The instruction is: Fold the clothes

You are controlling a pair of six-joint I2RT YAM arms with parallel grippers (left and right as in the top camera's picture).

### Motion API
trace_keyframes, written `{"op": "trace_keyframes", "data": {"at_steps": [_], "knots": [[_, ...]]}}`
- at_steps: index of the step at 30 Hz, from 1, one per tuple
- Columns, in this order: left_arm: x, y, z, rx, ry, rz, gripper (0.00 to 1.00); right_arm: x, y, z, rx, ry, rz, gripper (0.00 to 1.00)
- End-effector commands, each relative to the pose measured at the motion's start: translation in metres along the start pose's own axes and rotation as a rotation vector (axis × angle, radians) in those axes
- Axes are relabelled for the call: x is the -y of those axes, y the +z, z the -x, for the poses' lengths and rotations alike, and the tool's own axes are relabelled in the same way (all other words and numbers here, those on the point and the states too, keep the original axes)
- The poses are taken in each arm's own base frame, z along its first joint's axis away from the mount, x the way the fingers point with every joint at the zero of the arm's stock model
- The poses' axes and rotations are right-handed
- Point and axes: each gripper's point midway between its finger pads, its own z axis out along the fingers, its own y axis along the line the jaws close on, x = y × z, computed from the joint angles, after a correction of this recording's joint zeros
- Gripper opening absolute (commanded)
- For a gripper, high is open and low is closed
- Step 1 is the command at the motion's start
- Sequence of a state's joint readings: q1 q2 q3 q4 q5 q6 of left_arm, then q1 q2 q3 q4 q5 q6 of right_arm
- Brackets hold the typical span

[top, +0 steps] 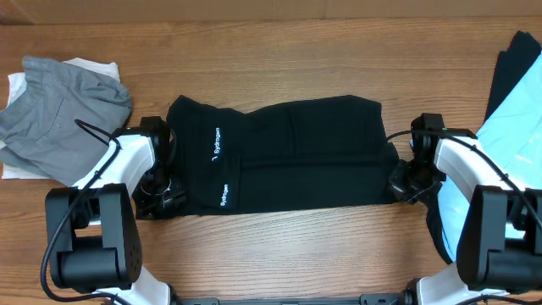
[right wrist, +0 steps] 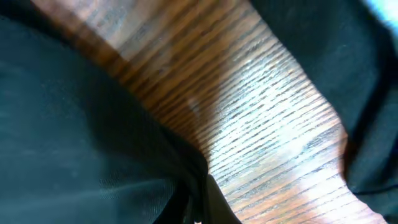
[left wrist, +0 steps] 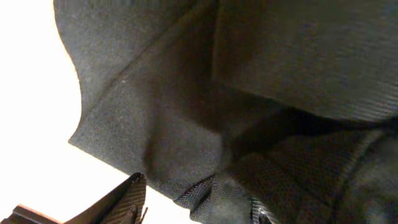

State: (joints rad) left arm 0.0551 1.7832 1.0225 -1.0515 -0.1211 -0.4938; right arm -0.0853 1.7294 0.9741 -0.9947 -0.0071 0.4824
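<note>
The black T-shirt (top: 288, 157) with small white logo text lies folded into a wide band at the table's middle. My left gripper (top: 161, 191) is at its lower left corner. In the left wrist view the jaws (left wrist: 196, 208) are open around a bunched edge of the shirt (left wrist: 249, 93), with bright table showing between the left finger and the cloth. My right gripper (top: 402, 185) is at the lower right corner. In the right wrist view the jaws (right wrist: 208, 208) are shut on a pinched fold of the shirt (right wrist: 74, 124).
A grey garment (top: 59, 114) lies on a white one (top: 17, 85) at the far left. A light blue garment (top: 512, 140) and a dark one (top: 517, 63) lie at the right edge. Bare wood table (top: 296, 254) runs along the front.
</note>
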Motion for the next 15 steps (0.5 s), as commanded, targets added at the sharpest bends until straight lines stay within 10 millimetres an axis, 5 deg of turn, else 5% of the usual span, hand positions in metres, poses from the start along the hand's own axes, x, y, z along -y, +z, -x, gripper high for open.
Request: {"op": "trace_keyframes", "data": {"at_steps": [1,4,5,10,15], "knots": [[0.008,-0.046,0.021,0.140,0.025,-0.107,0.64,-0.001,-0.035,0.018,0.140,0.017,0.042,0.18],[0.015,-0.093,0.042,0.284,0.039,-0.188,0.83,-0.013,-0.061,0.028,0.217,-0.034,0.112,0.57],[0.018,-0.111,0.052,0.344,0.041,-0.219,0.95,-0.021,-0.071,0.032,0.247,-0.071,0.156,0.62],[0.056,-0.163,0.088,0.528,0.099,-0.432,1.00,-0.037,-0.089,0.043,0.306,-0.108,0.234,0.66],[0.091,-0.170,0.127,0.629,0.129,-0.553,1.00,-0.038,-0.089,0.044,0.312,-0.108,0.237,0.67]]}}
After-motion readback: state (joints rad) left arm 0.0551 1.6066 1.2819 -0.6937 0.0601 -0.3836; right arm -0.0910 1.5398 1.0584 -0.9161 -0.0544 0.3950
